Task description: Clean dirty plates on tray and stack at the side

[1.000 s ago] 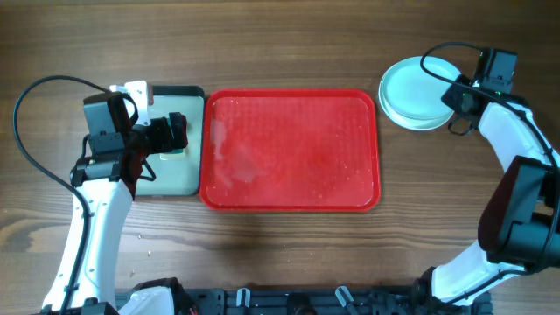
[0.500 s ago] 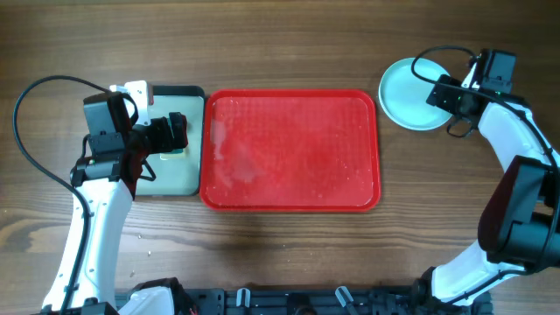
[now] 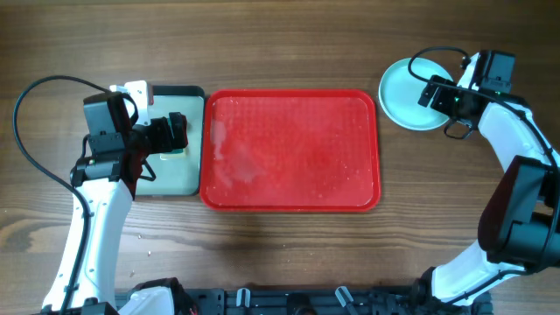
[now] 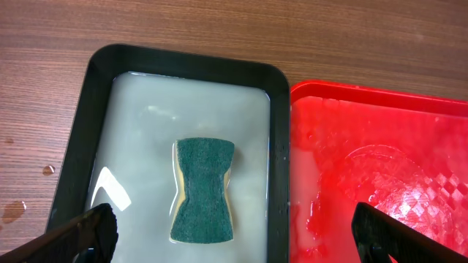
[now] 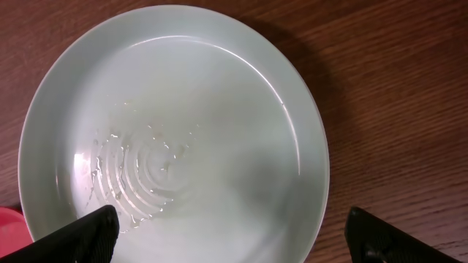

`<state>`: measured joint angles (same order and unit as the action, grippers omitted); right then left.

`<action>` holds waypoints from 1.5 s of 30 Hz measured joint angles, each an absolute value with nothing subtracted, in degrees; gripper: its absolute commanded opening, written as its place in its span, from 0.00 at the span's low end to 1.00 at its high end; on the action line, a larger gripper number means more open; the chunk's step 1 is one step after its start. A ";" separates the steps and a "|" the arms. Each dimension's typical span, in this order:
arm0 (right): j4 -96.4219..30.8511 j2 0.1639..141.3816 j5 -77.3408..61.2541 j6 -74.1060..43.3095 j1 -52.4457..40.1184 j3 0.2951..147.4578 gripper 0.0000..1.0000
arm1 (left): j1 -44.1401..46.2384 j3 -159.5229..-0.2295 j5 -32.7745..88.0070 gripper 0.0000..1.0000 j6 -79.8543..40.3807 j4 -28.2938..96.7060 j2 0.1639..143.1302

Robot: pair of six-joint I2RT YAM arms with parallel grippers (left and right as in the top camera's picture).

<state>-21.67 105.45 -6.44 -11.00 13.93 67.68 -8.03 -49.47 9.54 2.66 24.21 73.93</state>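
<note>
The red tray (image 3: pixel 289 188) lies mid-table with no plate on it, only a wet film (image 4: pixel 380 168). At the table's upper right rests a pale aqua plate (image 3: pixel 404 94) (image 5: pixel 175 124), wet with ripple marks. I cannot tell whether other plates lie under it. My right gripper (image 3: pixel 435 94) (image 5: pixel 238 241) hovers open over the plate's near side, one finger above the plate and one above the wood, holding nothing. My left gripper (image 3: pixel 179 133) (image 4: pixel 241 237) hangs open over the black-rimmed tray.
The black-rimmed tray (image 3: pixel 194 94) (image 4: pixel 278 153) touches the red tray's left side and holds pale liquid with a green sponge (image 4: pixel 203 188) lying in it. Water drops (image 4: pixel 47 170) dot the wood left of it. Bare wooden table surrounds everything.
My right gripper opened and let go of the aqua plate, which settled flat at the upper right. The gripper shifted slightly left over it. The left arm stayed still.
</note>
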 measured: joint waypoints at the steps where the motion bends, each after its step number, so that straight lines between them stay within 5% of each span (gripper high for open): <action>1: -21.67 105.45 -6.44 -11.00 13.93 67.68 1.00 | -8.03 -49.47 9.54 1.00 2.66 24.21 73.93; 34: -21.34 105.21 -6.44 -11.00 13.69 67.68 1.00 | -8.03 -49.47 9.54 1.00 2.66 24.21 73.93; 45: -21.04 75.85 -7.29 -11.00 -2.98 67.70 1.00 | -8.03 -49.47 9.54 1.00 2.66 24.23 73.93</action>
